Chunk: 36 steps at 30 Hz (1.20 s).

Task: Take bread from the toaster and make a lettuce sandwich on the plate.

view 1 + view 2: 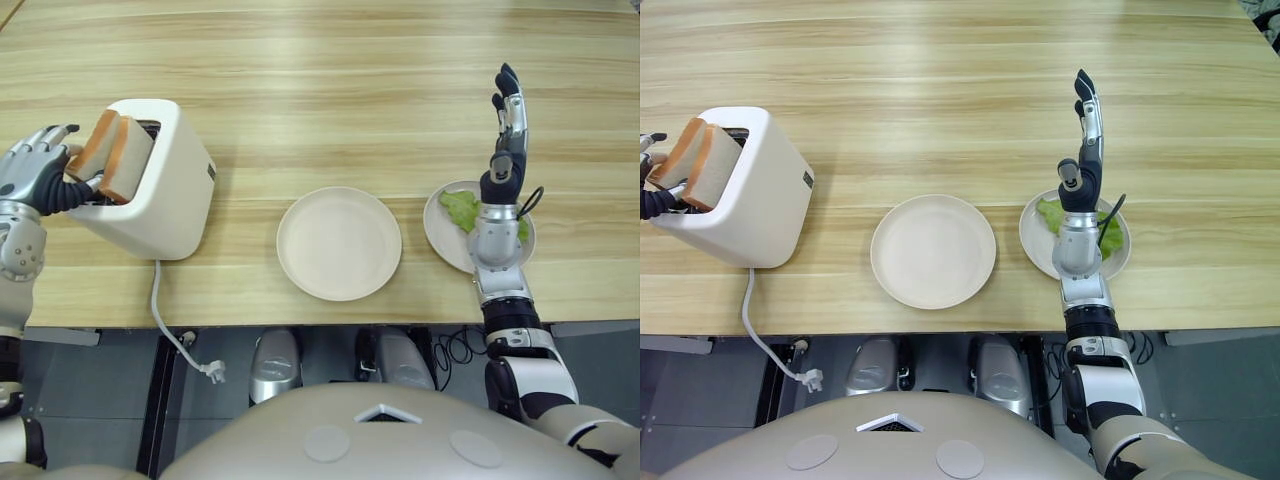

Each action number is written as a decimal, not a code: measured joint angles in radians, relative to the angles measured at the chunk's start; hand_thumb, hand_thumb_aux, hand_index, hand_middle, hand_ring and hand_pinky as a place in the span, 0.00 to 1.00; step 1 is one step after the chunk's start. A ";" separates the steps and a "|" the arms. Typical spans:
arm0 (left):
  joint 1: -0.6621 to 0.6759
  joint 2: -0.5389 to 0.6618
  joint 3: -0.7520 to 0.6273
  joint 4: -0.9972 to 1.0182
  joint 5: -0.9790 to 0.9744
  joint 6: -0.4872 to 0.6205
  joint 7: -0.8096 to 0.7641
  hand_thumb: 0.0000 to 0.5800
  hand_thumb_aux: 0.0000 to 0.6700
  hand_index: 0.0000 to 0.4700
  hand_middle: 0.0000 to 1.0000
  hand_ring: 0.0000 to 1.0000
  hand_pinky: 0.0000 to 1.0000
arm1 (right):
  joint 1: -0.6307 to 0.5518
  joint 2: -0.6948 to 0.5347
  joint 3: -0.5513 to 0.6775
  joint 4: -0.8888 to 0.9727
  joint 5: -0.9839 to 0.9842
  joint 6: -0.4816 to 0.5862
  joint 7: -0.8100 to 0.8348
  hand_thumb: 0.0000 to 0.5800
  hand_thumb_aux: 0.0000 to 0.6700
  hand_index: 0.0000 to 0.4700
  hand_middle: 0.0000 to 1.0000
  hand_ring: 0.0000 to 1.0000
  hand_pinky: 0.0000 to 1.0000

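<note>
We are looking down on a pale wooden desk (350, 80), where the left robot hand (35, 172) is closing around the left one of two bread slices (112, 152) at the white toaster (165, 190) on the left side. The slices are standing well out of the slot, parted at the near end and leaning toward that hand, whose fingers are at the outer side of the left one while the thumb is reaching in between the two. The slices' lower ends are sitting inside the slot. The toaster's power cord (160, 310) is trailing off the near edge of the desk, its plug (213, 373) showing loose below that edge. At the centre, the round plate (339, 243) is lying bare, near the toaster but not touching it. To the right, just beside it, a smaller plate (440, 235) is carrying a leaf of green lettuce (461, 209). The right robot hand (506, 125) is hovering over that smaller plate's far side, fingers stretched straight and gripping nothing, with its wrist covering part of the lettuce.
</note>
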 measured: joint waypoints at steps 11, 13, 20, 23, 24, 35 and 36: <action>-0.014 -0.026 0.039 -0.058 -0.049 0.033 0.011 1.00 1.00 0.98 1.00 1.00 1.00 | 0.000 0.004 0.003 -0.001 -0.001 0.003 0.000 0.00 0.00 0.00 0.00 0.00 0.00; -0.029 -0.031 0.042 -0.078 -0.065 0.036 0.015 1.00 1.00 0.98 1.00 1.00 1.00 | -0.001 0.005 0.006 -0.001 -0.001 0.003 0.000 0.00 0.00 0.00 0.00 0.00 0.00; -0.091 -0.059 0.085 -0.131 -0.103 0.049 0.042 1.00 1.00 0.98 1.00 1.00 1.00 | -0.002 0.007 0.010 -0.001 -0.006 0.004 0.000 0.00 0.00 0.00 0.00 0.00 0.00; -0.126 -0.064 0.109 -0.150 -0.115 0.056 0.054 1.00 1.00 0.98 1.00 1.00 1.00 | -0.003 0.008 0.010 0.000 -0.007 0.005 0.000 0.00 0.00 0.00 0.00 0.00 0.00; -0.140 -0.066 0.114 -0.160 -0.121 0.058 0.057 1.00 1.00 0.98 1.00 1.00 1.00 | -0.005 0.009 0.010 0.000 -0.007 0.005 0.000 0.00 0.00 0.00 0.00 0.00 0.00; -0.376 -0.133 0.142 -0.316 -0.233 0.104 0.032 1.00 1.00 0.98 1.00 1.00 1.00 | -0.032 0.024 0.019 0.027 -0.019 0.004 -0.003 0.00 0.00 0.00 0.00 0.00 0.00; -0.398 -0.152 0.134 -0.344 -0.249 0.113 0.017 1.00 1.00 0.98 1.00 1.00 1.00 | -0.034 0.026 0.020 0.028 -0.019 0.004 -0.003 0.00 0.00 0.00 0.00 0.00 0.00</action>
